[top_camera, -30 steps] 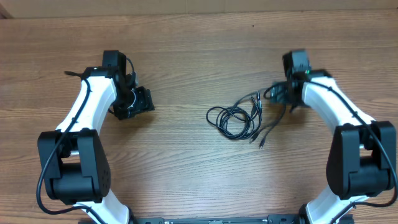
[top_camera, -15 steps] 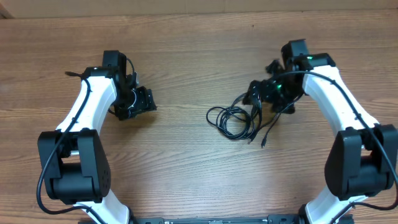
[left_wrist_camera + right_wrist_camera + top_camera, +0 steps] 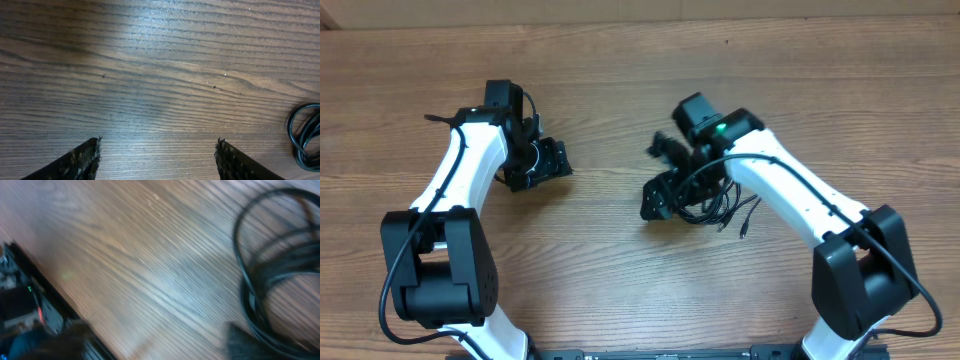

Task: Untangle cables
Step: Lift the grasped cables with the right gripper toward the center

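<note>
The cables [image 3: 712, 206] are a tangled bunch of thin black cords in the middle of the wooden table, with one plug tip [image 3: 742, 233] sticking out at the front right. My right gripper [image 3: 658, 196] hovers over the bunch's left edge and its arm hides part of the tangle. The right wrist view is blurred: the fingers [image 3: 155, 340] are spread apart and empty, and the cable loops [image 3: 270, 280] lie by the right finger. My left gripper [image 3: 536, 166] is open and empty [image 3: 157, 152] over bare wood, well left of the cables. A loop [image 3: 305, 135] shows at the left wrist view's right edge.
The wooden table [image 3: 620, 280] carries only the cables. The table's front edge and the dark robot base [image 3: 30, 305] show at the left of the right wrist view.
My right arm has swung left from the far right, across the cables, to their left edge. The bunch has shifted slightly. The left arm has not moved.
</note>
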{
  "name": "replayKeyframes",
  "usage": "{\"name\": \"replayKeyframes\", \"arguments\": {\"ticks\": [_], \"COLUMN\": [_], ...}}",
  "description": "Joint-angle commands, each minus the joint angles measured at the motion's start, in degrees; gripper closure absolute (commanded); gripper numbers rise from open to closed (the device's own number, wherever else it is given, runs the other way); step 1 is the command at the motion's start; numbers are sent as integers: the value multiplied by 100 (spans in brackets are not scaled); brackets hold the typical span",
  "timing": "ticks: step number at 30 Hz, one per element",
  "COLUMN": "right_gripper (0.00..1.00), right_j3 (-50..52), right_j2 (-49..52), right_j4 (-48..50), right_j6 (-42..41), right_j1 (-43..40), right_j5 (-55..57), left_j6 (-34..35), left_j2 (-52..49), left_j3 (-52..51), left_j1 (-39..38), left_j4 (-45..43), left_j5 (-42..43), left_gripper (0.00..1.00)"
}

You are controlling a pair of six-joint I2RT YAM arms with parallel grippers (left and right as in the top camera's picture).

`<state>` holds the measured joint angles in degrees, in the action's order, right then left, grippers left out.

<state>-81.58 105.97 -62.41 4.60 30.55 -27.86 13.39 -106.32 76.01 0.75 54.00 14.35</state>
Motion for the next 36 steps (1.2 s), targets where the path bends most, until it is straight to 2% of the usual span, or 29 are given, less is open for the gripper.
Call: {"name": "replayKeyframes", "arguments": {"ticks": [1, 2, 5, 7, 9, 10, 16, 19, 23, 27, 30, 33, 36], "right_gripper": [36, 42, 76, 91, 91, 88, 48, 46, 48, 59, 63, 74, 91], "right_j3": [-22, -17, 37, 103, 186, 245, 708, 1001, 1419, 1742, 1840, 1834, 1685], "right_j2": [-39, -39, -37, -35, -35, -35, -33, -33, -28, -28, -28, -28, -31], "right_j4": [155, 179, 262, 356, 476, 553, 1119, 1432, 1891, 2424, 2643, 2745, 2739], "right_j6": [37, 39, 39, 37, 35, 31, -7, -9, -155, -310, -334, -621, -981], "right_j1": [127, 192, 358, 433, 466, 479, 487, 485, 485, 485, 485, 485, 485], "right_j5": [138, 382, 1373, 1770, 1829, 1818, 1843, 1897, 2476, 2761, 2758, 2754, 2494], "left_j6": [35, 33, 35, 35, 35, 35, 35, 37, 37, 33, -13, -205, -531], "left_j2": [-50, -50, -50, -50, -50, -50, -50, -50, -50, -50, -50, -50, -50], "left_j3": [57, 57, 57, 57, 57, 57, 57, 57, 57, 57, 57, 57, 57], "left_j1": [-4, -4, -4, -4, -4, -4, -4, -4, -4, -4, -4, -4, -4], "left_j4": [-11, -7, -7, -9, -9, -9, -7, -7, -4, -13, -9, -4, -2], "left_j5": [72, 72, 72, 72, 74, 74, 74, 74, 92, 450, 573, 881, 1565], "left_gripper": [27, 26, 25, 25, 25, 25, 25, 25, 25, 26, 27, 29, 29]}}
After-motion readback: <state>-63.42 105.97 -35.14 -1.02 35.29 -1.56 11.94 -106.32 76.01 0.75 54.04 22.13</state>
